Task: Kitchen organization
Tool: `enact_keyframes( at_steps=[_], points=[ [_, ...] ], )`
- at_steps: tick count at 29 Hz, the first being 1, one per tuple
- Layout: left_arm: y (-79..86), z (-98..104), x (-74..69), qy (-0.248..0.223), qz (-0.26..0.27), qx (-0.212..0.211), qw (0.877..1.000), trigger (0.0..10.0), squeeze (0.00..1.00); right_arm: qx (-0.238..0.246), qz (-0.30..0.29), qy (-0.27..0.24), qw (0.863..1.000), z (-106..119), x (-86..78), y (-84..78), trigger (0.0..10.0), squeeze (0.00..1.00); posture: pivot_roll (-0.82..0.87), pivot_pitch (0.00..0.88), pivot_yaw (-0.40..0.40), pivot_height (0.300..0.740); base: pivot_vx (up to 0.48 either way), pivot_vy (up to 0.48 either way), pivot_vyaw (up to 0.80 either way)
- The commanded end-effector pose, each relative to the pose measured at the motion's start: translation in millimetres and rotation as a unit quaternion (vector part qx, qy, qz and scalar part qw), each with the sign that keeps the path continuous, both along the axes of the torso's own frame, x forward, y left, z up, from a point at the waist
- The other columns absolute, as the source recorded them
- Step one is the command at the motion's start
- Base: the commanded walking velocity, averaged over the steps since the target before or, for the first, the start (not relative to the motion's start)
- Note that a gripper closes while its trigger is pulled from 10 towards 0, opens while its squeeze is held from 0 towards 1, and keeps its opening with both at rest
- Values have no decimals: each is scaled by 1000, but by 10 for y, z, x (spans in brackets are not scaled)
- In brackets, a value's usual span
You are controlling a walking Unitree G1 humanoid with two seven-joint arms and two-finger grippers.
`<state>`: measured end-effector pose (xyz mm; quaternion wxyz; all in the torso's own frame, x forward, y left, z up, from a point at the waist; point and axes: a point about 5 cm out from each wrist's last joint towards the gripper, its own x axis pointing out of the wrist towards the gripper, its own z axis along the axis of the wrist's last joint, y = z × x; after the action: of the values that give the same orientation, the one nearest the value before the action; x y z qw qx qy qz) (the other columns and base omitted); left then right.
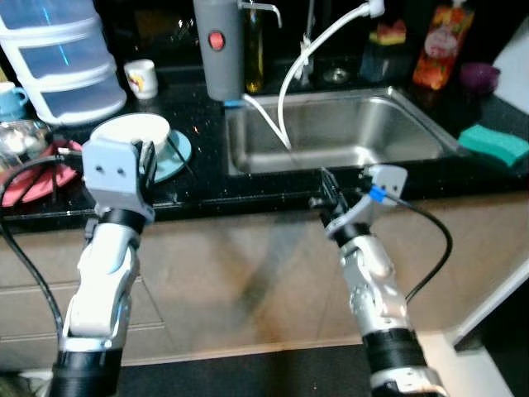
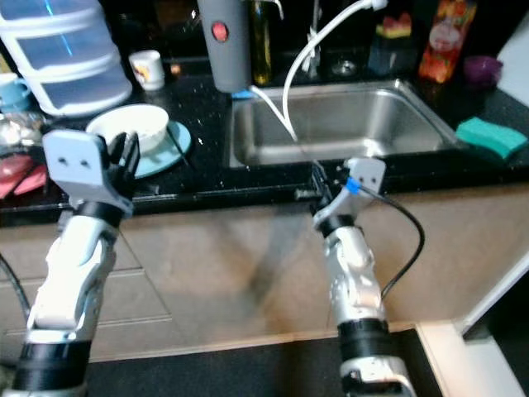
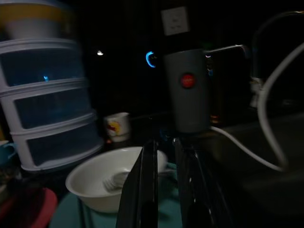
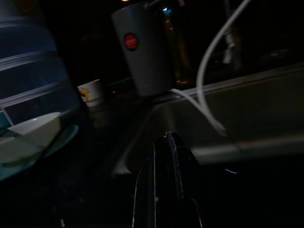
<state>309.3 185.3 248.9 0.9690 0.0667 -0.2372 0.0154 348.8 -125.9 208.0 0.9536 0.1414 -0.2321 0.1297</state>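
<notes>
A white bowl (image 1: 132,132) with a fork (image 3: 114,180) in it sits on a teal plate (image 1: 178,153) on the black counter (image 1: 207,194), left of the steel sink (image 1: 347,132). My left gripper (image 1: 147,153) is raised at the counter's front edge, just short of the bowl. Its fingers (image 3: 147,190) stand a narrow gap apart and hold nothing. My right gripper (image 1: 326,178) hovers at the sink's front rim, its fingers (image 4: 168,156) pressed together and empty.
A tall grey appliance with a red button (image 1: 219,50) stands behind the sink's left corner, and a white hose (image 1: 306,58) hangs into the basin. A small mug (image 1: 142,78) and plastic drawers (image 1: 62,58) are at back left, a green sponge (image 1: 494,145) at right.
</notes>
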Motion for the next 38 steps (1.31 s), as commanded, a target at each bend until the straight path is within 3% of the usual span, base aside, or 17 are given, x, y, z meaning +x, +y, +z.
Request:
enact_keyframes(
  at_steps=[1,16,27,33,38],
  points=[
    [14,-3,2,4,1,3,1000,10000,0,0,5,3,1000,-10,-1,17,10000,0,137,82,51,740,480,0,0],
    [15,92,4,-7,1,10,1000,10000,0,-2,10,5,1000,3,26,21,10000,0,143,90,47,740,462,0,0],
    [-134,377,-20,-49,-14,37,998,10000,0,3,10,8,1000,5,35,2,10000,0,147,94,43,740,0,0,0],
    [-200,393,-20,-50,-30,53,997,10000,0,6,10,7,1000,18,42,0,10000,0,147,91,41,740,0,0,0],
    [-117,411,7,-29,20,77,996,10000,0,9,13,5,1000,50,44,2,10000,0,145,91,39,740,0,0,0]
  ],
)
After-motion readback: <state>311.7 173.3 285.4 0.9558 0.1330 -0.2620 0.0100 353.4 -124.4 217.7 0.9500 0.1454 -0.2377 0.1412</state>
